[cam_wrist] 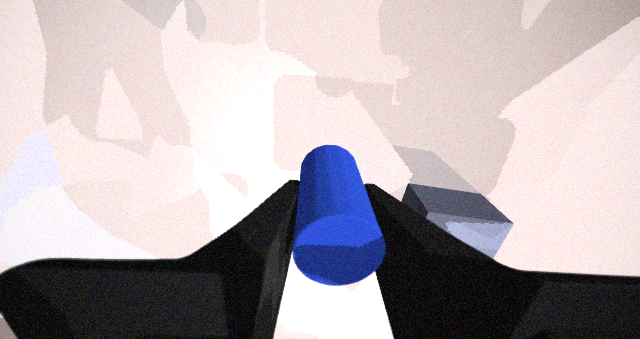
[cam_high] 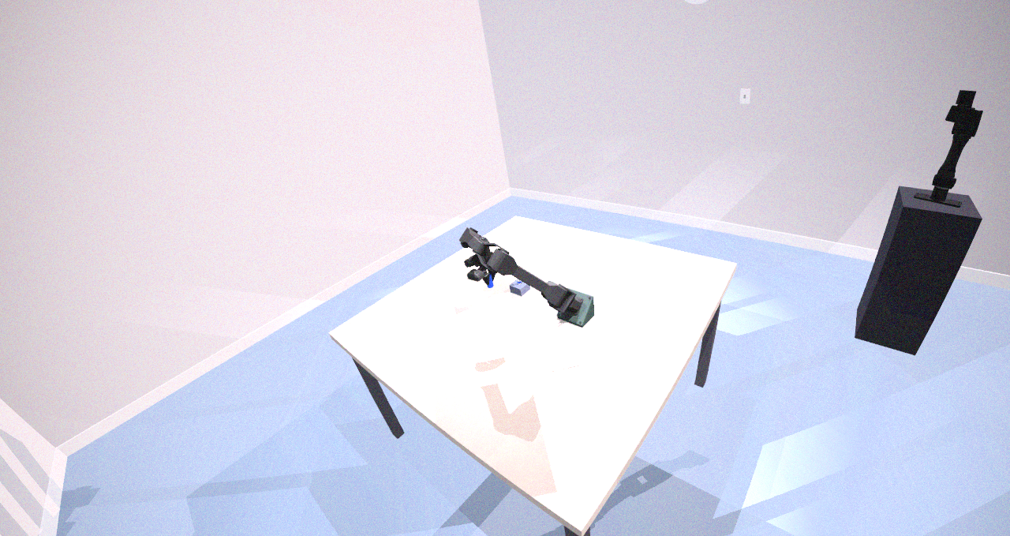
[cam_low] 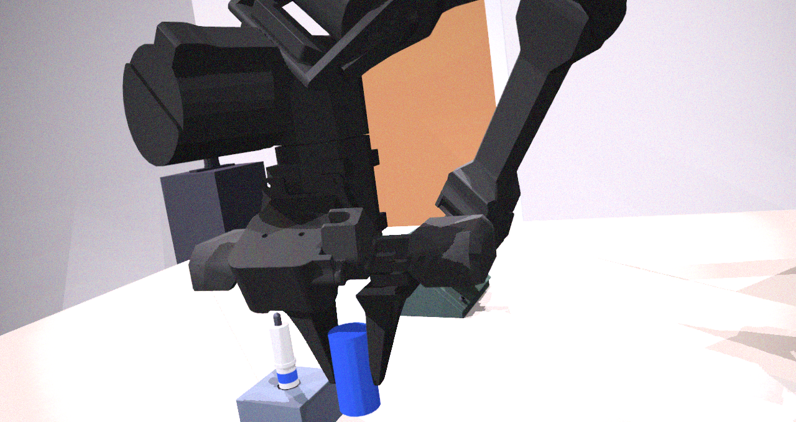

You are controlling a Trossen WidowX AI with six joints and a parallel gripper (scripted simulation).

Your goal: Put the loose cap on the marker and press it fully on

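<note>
The blue cap [cam_high: 490,283] [cam_low: 356,369] [cam_wrist: 332,199] is upright between the two black fingers. My gripper [cam_low: 356,383] [cam_wrist: 330,191] points down, is shut on the cap and holds it above the table [cam_high: 635,285]. The cap's lower end reaches below the fingertips in the exterior view. The white marker [cam_low: 282,347] with a dark tip and a blue band stands upright in the blue-grey holder block [cam_high: 519,289] [cam_low: 264,411] [cam_wrist: 480,234], tip bare. In the wrist view the block is right of the cap, partly behind the right finger, and the marker is hidden.
The arm's green base [cam_high: 585,309] [cam_low: 436,302] is on the table behind the gripper. A dark pedestal [cam_high: 918,279] [cam_low: 191,214] stands on the floor away from the table, with a second arm [cam_high: 953,155] on it. Patchy shadows and bright patches cross the table.
</note>
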